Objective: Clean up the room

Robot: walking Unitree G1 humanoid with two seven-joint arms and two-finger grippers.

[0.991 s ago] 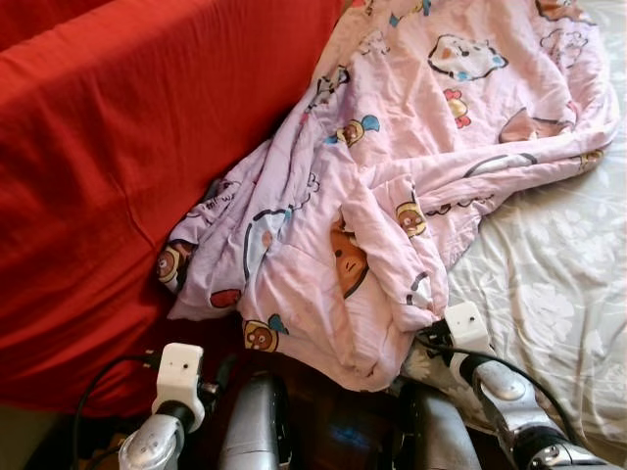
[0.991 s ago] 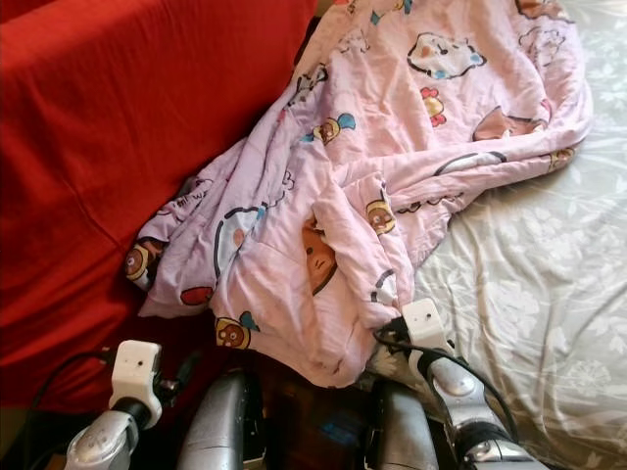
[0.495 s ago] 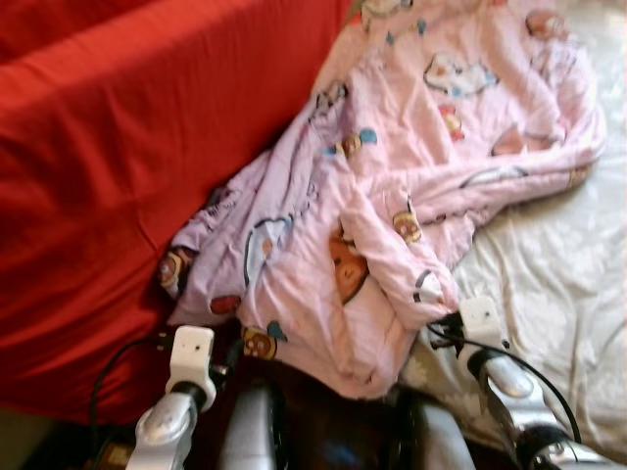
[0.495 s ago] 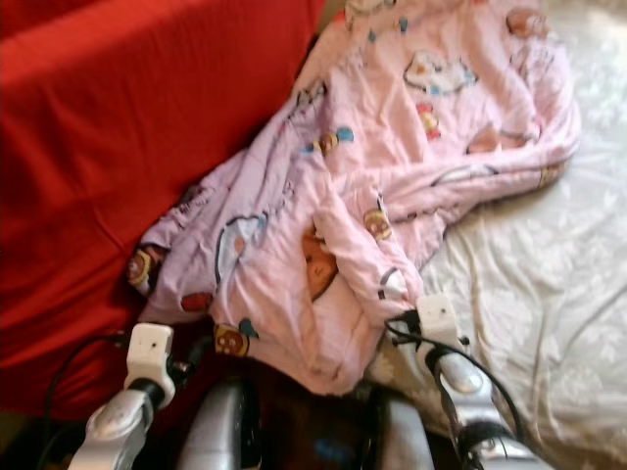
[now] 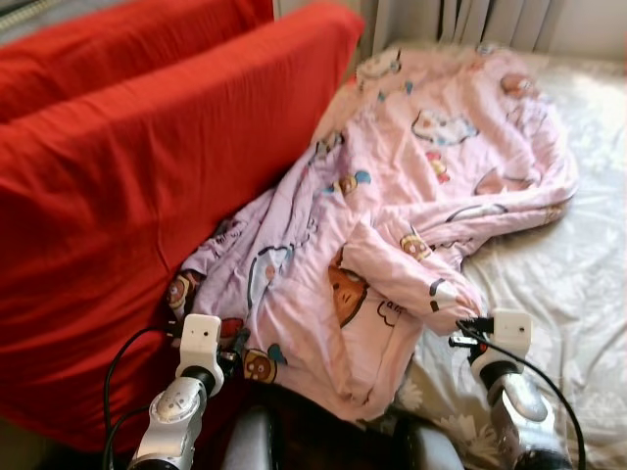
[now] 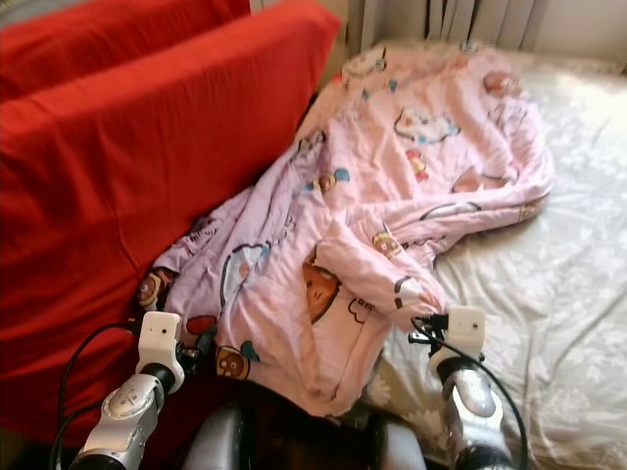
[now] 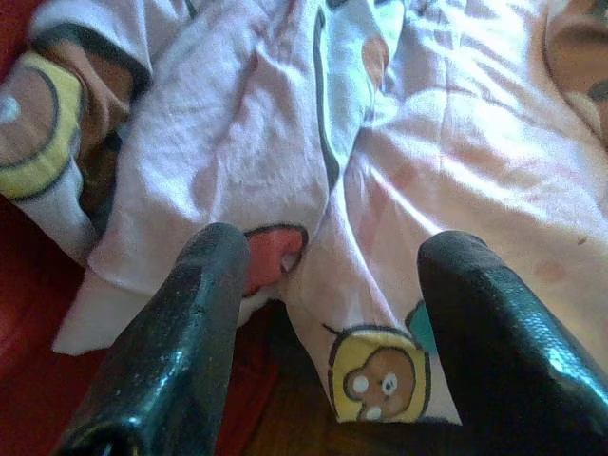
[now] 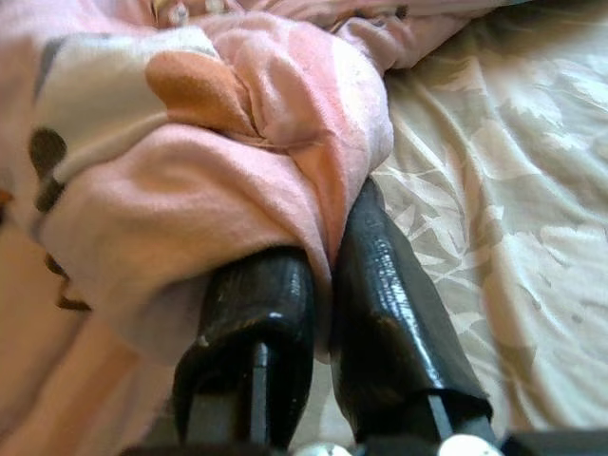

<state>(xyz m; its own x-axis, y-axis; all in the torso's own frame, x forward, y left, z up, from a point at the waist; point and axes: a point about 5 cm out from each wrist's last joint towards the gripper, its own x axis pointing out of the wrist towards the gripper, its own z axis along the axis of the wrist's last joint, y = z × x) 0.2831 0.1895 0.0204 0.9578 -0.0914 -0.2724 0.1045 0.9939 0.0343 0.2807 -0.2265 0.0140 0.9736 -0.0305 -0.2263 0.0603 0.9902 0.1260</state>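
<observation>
Right fingers (image 8: 323, 313) pinching pink blanket (image 5: 411, 186), left fingers (image 7: 323, 332) spread beside its edge

red sofa cover (image 5: 127, 196) left | pale curtains (image 5: 490, 20) at top

Head stereo pair looks down from above on the pink blanket (image 5: 411, 206) and red sofa (image 5: 127, 196) — wrist cameras press close against the same blanket.
</observation>
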